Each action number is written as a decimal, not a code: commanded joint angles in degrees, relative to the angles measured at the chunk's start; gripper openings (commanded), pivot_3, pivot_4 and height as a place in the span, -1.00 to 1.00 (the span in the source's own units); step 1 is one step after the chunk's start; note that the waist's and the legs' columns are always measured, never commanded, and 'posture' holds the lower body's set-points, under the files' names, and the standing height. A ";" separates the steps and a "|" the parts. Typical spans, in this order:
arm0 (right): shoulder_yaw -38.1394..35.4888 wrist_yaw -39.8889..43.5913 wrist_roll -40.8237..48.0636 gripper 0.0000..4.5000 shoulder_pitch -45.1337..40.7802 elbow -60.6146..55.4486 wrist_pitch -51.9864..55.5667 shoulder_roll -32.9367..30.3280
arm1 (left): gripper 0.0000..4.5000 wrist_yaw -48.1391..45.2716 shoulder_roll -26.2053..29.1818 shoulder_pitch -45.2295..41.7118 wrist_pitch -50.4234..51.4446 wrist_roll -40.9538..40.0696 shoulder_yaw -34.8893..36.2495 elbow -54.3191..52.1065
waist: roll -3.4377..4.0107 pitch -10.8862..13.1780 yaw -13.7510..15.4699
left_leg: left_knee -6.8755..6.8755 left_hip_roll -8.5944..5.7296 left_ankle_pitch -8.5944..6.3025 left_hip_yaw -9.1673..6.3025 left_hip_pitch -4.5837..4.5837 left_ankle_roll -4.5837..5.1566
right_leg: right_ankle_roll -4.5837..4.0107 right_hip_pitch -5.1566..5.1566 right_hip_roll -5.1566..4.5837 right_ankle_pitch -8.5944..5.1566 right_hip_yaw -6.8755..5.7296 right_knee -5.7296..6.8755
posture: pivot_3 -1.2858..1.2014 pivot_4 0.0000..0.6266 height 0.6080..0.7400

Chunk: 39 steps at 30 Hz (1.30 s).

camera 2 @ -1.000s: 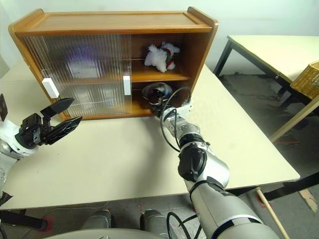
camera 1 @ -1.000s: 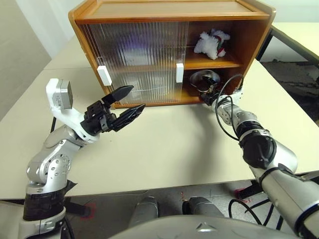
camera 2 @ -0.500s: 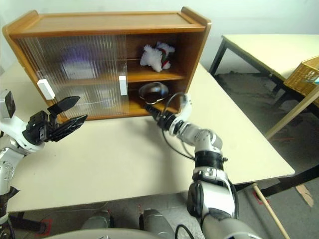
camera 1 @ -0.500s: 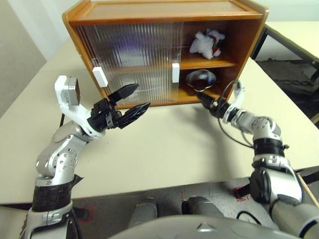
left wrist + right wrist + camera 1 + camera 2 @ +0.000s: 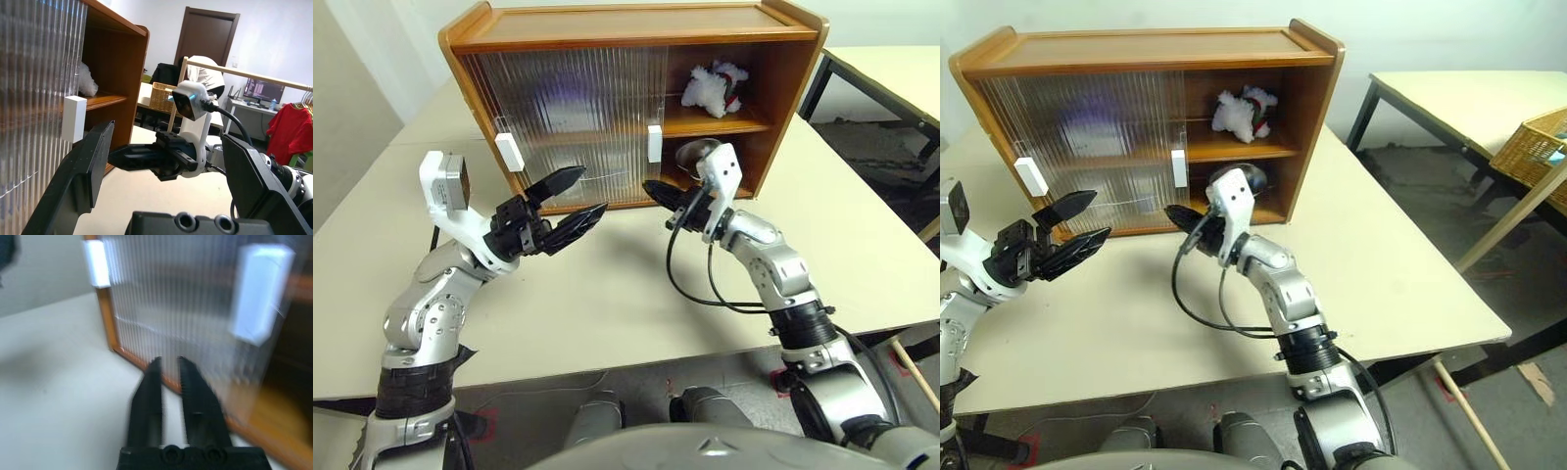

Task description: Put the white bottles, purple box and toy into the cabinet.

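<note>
Moved: right gripper [image 5: 656,188] has pulled out of the cabinet's lower shelf since a second ago and now hangs in front of the doors, its two fingers pressed together on nothing; the steel bowl [image 5: 697,153] sits inside where it was reaching.
Toy: the toy [image 5: 709,85] lies on the upper shelf, right side of the cabinet [image 5: 636,22], already stowed.
Purple box: a faint purple blur behind the ribbed left door [image 5: 570,96] (probably the box).
Bottles: cannot tell where they are.
Left gripper: left gripper [image 5: 570,195] hovers spread wide and empty, near the doors.
Step, as I judge it: close up; set a fingertip against the middle handle [image 5: 655,143] and push level, so the door does not jam.
Views: the left wrist view shows a person [image 5: 208,76] at a desk behind; the right wrist view shows both white handles close up.
</note>
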 commanded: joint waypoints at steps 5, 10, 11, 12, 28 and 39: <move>0.50 -8.98 -7.12 -0.99 -8.26 11.82 -5.63 6.15 | 1.00 0.58 -0.16 0.52 -0.83 0.67 0.23 -0.49 | -0.01 -0.02 0.22 | -0.03 0.00 -0.02 -0.01 -0.03 -0.05 | -0.49 -0.08 0.00 0.20 0.00 0.00 | 0.05 -0.96 1.00; -0.21 -24.67 -16.65 -0.99 -12.70 20.54 -9.97 8.55 | 1.00 1.00 -0.54 0.64 -1.43 0.87 0.08 -0.60 | 0.00 -0.06 0.54 | -0.14 0.05 -0.03 -0.06 -0.16 -0.07 | -0.83 -0.29 -0.01 0.28 -0.05 0.00 | 0.05 -0.96 1.00; -0.65 -26.78 -17.45 -0.99 -13.10 21.49 -10.27 8.90 | 1.00 0.97 -0.56 0.72 -1.51 0.87 0.08 -0.59 | -0.01 -0.09 0.65 | -0.16 0.06 -0.04 -0.06 -0.19 -0.09 | -0.86 -0.34 -0.01 0.25 -0.07 0.00 | 0.05 -0.96 1.00; -1.01 -28.14 -17.88 -0.99 -13.29 22.04 -10.38 9.10 | 1.00 1.04 -0.65 0.81 -1.57 0.90 0.04 -0.69 | -0.01 -0.10 0.75 | -0.18 0.06 -0.06 -0.06 -0.20 -0.11 | -0.85 -0.34 -0.01 0.25 -0.08 0.00 | 0.05 -0.97 1.00; -3.86 -36.59 -22.71 -0.99 -5.29 4.47 -1.81 4.24 | 1.00 0.68 -1.64 0.81 -1.93 1.01 -1.10 0.02 | -0.04 -0.12 1.22 | -0.07 0.06 -0.13 -0.01 -0.29 -0.25 | -0.46 -0.36 -0.04 0.29 -0.06 0.02 | 0.02 -0.91 1.00; -12.18 -45.57 -23.22 -0.99 -6.31 5.91 5.31 2.48 | 1.00 0.17 -1.85 -0.02 -1.88 1.02 -1.61 1.07 | -0.04 -0.11 1.02 | -0.11 0.08 -0.10 0.02 -0.33 -0.20 | -0.33 -0.37 -0.03 0.22 -0.02 0.01 | 0.01 -0.89 1.00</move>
